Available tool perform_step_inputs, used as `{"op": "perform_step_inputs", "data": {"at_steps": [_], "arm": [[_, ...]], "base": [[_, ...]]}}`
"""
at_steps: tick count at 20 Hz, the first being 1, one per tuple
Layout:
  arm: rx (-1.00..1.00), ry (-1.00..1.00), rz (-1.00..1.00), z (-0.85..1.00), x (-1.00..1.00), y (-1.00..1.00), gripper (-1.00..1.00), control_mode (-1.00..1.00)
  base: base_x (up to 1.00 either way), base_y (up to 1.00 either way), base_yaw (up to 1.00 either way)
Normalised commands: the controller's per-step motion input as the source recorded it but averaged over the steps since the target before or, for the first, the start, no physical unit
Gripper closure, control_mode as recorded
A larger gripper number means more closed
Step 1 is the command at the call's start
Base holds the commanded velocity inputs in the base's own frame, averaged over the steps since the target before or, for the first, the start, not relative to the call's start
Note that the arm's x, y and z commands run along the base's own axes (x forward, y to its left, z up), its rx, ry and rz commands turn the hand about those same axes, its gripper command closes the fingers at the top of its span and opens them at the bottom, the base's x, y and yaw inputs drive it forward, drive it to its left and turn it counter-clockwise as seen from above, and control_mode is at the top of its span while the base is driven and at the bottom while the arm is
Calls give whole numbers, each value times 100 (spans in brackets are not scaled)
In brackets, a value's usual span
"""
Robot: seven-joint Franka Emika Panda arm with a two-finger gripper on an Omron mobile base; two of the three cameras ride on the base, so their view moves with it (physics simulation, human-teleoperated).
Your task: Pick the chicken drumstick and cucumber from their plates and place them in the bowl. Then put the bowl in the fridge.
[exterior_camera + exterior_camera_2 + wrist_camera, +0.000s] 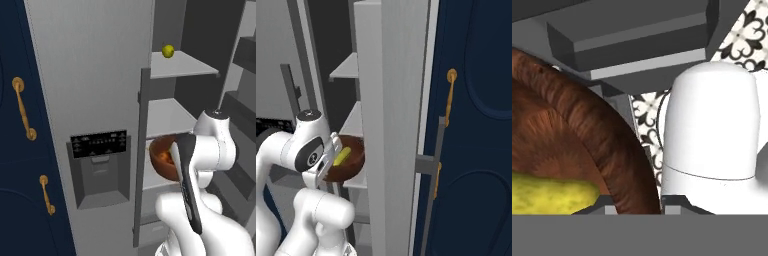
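One bowl, dark reddish-brown, held at the open fridge, level with a middle white shelf and part way over the shelf edge. Inside, from the right base view, a yellow-green cucumber lying on the bowl's floor; the same cucumber at the lower left of the hand view, just under the thick wooden rim. No telling whether the drumstick lies in there too.

Gripper clamped narrow on the bowl's rim, fingertips either side of the wall at the bottom of the hand view.

From the left base view alone: a small round yellow fruit on the upper shelf, the dark dispenser panel on the closed grey door, and brass handles on the navy cabinet to the left. From the right base view: the fridge's open door, hiding part of the bowl, with another navy door beyond. Patterned floor tiles below in the hand view.
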Motion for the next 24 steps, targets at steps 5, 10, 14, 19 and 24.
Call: {"op": "perform_step_inputs", "data": {"at_steps": [5,10,14,19,24], "arm": [[0,-9,-15,24,23,-45,100,-100],[-1,-6,-3,8,69,-18,100,-100],[0,-9,0,0,78,0,100,-100],[0,-1,0,0,66,0,100,-100],[0,-1,0,2,59,0,100,-100]], "base": [[0,0,0],[0,0,0],[0,0,0],[0,0,0],[0,0,0]]}}
